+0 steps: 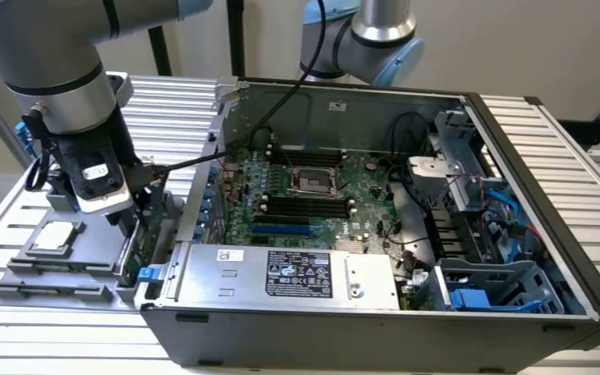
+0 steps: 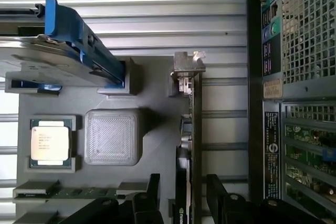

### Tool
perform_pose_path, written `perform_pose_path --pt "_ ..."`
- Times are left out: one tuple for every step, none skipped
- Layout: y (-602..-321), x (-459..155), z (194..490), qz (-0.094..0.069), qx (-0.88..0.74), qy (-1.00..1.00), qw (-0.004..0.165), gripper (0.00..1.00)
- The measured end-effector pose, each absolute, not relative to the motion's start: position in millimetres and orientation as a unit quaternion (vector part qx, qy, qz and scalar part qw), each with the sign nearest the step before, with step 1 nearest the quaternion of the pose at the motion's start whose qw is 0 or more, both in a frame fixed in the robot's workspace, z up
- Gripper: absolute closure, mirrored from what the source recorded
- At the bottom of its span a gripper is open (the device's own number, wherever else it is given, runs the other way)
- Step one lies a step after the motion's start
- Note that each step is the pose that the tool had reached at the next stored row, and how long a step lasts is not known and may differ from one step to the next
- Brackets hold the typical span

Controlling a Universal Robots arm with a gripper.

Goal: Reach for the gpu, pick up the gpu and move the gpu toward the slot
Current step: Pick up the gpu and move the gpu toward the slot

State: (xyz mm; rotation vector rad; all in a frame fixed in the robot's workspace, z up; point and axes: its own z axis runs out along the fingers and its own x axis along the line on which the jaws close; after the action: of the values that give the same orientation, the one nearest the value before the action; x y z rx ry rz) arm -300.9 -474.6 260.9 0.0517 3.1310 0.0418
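Note:
The gpu (image 2: 195, 129) stands on its edge in the grey parts tray (image 2: 157, 93), a thin dark blade with its silver end bracket (image 2: 188, 62) at the far end. My gripper (image 2: 185, 195) is open and straddles the card's near end, one finger (image 2: 152, 192) on each side, with gaps between the pads and the board. In the exterior view the gripper (image 1: 125, 223) hangs low over the tray, just left of the computer case, and the gpu (image 1: 130, 251) shows as a green strip under it. A blue slot (image 1: 282, 230) lies on the motherboard inside the case.
Also on the tray are a hard drive with blue rails (image 2: 58, 56), a square silver chip (image 2: 50, 142), a grey ribbed block (image 2: 111, 136) and memory sticks (image 2: 63, 190). The open case wall (image 2: 304, 77) stands close beside the gpu. A second arm (image 1: 368, 39) rises behind the case.

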Motion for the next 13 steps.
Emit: perform_pose_path --pt "-475 -301 259 0.013 0.017 1.000 0.005 0.52" --pt "-475 -301 257 0.013 0.018 1.000 0.005 0.52" --pt "-475 -301 256 0.013 0.019 1.000 0.005 0.52" --pt "-475 -301 254 0.013 0.020 1.000 0.006 0.52" --pt "-475 -301 252 0.013 0.020 1.000 0.006 0.52" --pt "-475 -301 250 0.013 0.021 1.000 0.006 0.52" --pt "-475 -301 248 0.013 0.021 1.000 0.006 0.52" --pt "-475 -301 246 0.013 0.022 1.000 0.006 0.52" --pt "-475 -301 245 0.013 0.022 1.000 0.006 0.52" --pt "-475 -301 243 0.013 0.022 1.000 0.006 0.52" --pt "-475 -301 241 0.013 0.022 1.000 0.007 0.52" --pt "-475 -301 240 0.013 0.022 1.000 0.007 0.52" --pt "-475 -301 240 0.013 0.022 1.000 0.006 0.52"
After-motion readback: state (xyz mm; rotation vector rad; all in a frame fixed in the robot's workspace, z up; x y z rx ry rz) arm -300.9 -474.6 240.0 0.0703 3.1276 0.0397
